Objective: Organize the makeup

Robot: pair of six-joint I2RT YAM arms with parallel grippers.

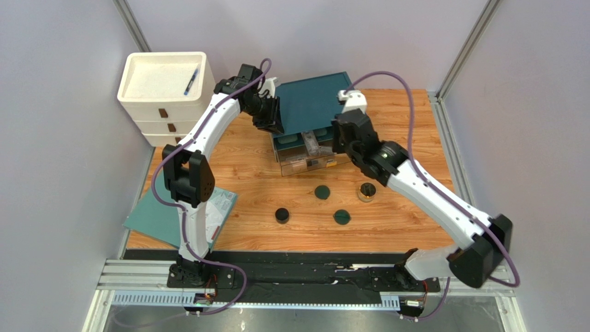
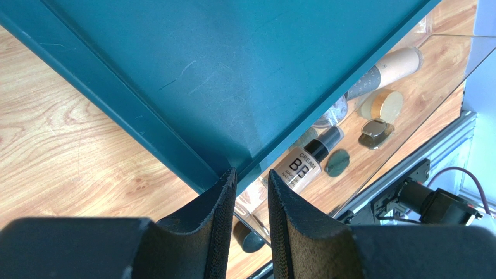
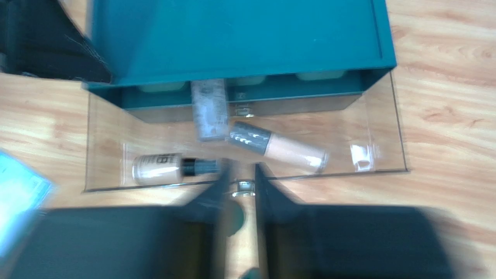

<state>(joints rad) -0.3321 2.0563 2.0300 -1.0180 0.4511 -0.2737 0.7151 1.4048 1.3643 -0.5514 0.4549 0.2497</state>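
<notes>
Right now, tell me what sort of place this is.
Probably a robot lab test cell: a wooden table walled by plain grey panels on aluminium posts, with left arm and right arm bolted to a rail at its near edge.

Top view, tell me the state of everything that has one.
Clear drawer, pulled out.
White cabinet drawers, shut.
BB cream tube, capped, lying in drawer.
Black jar, upright, outside the drawer.
Right gripper, slightly open, holding nothing.
Left gripper, narrow gap, at teal box corner; grip unclear.
</notes>
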